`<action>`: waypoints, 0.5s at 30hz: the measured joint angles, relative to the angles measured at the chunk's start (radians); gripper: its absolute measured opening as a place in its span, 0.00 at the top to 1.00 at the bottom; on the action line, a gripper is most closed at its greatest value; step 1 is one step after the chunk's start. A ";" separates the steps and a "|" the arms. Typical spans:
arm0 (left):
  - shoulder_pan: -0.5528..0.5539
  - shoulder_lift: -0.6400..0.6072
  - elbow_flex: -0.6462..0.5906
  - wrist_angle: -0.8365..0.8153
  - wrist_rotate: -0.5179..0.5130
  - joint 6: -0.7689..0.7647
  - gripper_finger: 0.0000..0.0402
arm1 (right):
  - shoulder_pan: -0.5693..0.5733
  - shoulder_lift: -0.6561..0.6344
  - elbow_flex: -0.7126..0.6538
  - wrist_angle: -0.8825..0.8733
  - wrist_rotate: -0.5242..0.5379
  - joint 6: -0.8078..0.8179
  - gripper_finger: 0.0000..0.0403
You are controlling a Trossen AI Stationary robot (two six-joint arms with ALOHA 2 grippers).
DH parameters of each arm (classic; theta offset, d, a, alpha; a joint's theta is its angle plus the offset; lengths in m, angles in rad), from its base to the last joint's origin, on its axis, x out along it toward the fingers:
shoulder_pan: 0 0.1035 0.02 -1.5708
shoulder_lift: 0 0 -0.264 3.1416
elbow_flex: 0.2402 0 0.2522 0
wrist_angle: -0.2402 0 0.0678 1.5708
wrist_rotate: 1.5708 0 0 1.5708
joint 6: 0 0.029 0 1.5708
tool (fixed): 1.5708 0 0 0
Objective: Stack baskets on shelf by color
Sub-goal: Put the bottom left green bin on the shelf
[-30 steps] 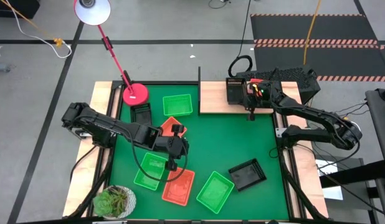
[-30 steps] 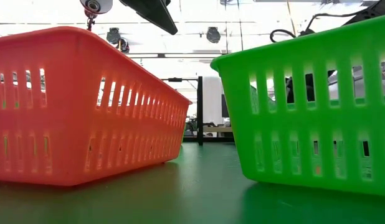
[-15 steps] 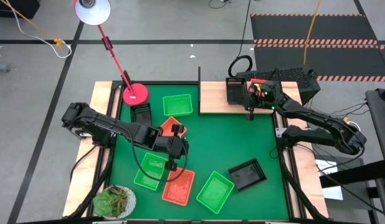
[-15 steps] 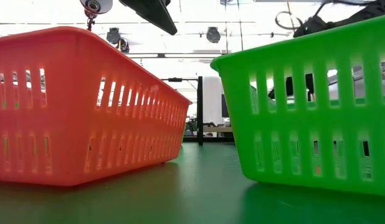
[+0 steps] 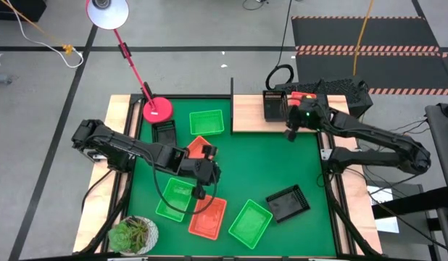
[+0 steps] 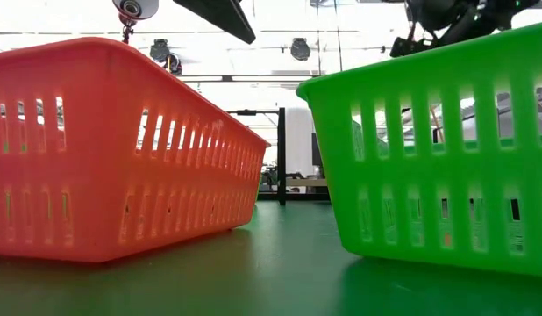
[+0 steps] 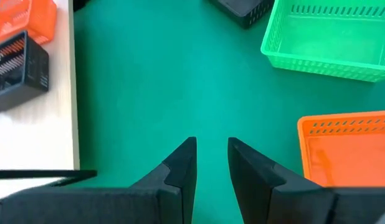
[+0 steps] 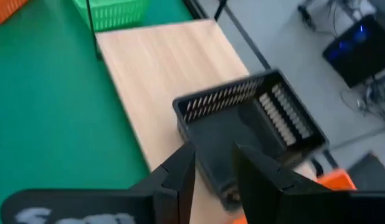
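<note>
- High view, far left of the table: a potted plant (image 5: pixel 133 235) sits at the near-left corner, and the red lamp base (image 5: pixel 158 109) stands at the far-left corner of the green mat (image 5: pixel 260 170).
- Just beside the lamp base a black basket (image 5: pixel 164 133) lies on the mat, and to its right a green basket (image 5: pixel 206 122) lies by the far edge.
- The left gripper (image 5: pixel 203 176) hangs over the mat's left-middle, close to an orange-red basket (image 5: pixel 200 147) that lies tilted beside it. In the left wrist view its fingers (image 7: pixel 184 163) stand a little apart with only bare mat between them, so they grasp nothing.
- Below it on the near side lie another green basket (image 5: pixel 175 198), a second orange-red basket (image 5: pixel 209 217) close beside it, and a third green basket (image 5: pixel 250 222) further right.
- A second black basket (image 5: pixel 288 203) lies alone on the right half of the mat, well apart from the shelf.
- The shelf (image 5: pixel 248 112) lies at the far right edge, with a black basket (image 5: pixel 272 106) set near its middle; a little orange-red shows right beside it.
- The right gripper (image 5: pixel 290 134) hovers at the shelf's near edge, just beside that shelf basket (image 8: pixel 255 124). In the right wrist view its fingers (image 8: pixel 180 171) are parted and released, holding nothing.
</note>
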 joint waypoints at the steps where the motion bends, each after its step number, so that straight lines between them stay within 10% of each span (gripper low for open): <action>1: 0.002 0.000 0.000 0.005 0.000 0.008 0.77 | 0.013 0.000 0.015 -0.036 0.020 0.013 0.75; 15: 0.040 0.000 0.000 0.018 0.000 0.064 0.77 | 0.048 0.031 0.040 -0.423 0.057 0.233 0.91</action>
